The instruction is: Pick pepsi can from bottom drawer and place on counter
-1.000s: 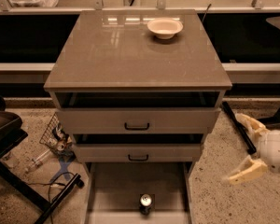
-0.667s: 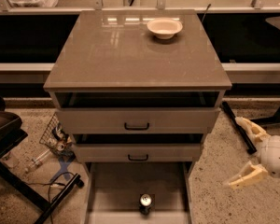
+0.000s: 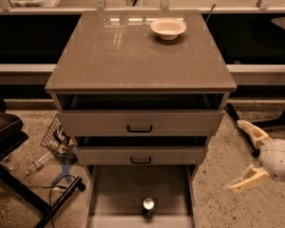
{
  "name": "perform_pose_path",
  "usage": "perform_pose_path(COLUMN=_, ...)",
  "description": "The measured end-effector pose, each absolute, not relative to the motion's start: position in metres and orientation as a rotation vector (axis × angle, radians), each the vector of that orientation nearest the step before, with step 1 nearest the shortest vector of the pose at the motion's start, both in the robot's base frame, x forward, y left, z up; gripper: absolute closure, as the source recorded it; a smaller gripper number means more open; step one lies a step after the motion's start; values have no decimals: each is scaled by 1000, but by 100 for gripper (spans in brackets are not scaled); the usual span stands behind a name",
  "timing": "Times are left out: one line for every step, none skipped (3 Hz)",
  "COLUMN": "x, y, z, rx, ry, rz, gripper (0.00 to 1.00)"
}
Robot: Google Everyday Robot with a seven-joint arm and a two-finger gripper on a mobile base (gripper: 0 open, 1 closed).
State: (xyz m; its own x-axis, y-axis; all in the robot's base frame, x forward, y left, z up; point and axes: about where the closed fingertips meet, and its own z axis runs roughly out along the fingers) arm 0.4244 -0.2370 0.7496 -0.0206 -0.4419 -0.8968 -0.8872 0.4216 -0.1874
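tool: cream two-finger tool (image 3: 245,156) low beside right of grey-brown drawer cabinet (image 3: 180,123), fingers spread wide, holding nothing | can: small dark blue pepsi can with silver top (image 3: 148,206) upright in cabinet's pulled-out bottom drawer (image 3: 115,194), front centre | top: glossy grey-brown tabletop (image 3: 128,61) of cabinet carries shallow cream bowl (image 3: 168,28), back right

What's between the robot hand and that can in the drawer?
Only floor and the bottom drawer's wall, camera view; the open hand hovers at right.
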Motion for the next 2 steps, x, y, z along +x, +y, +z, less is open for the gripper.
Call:
perform_pose_path(x=428, y=-228, z=708, rx=-1120, ry=1646, rz=617, gripper=0)
perform_pose_path(x=432, y=-217, z=639, rx=-1049, ry=1613, rz=692, gripper=0)
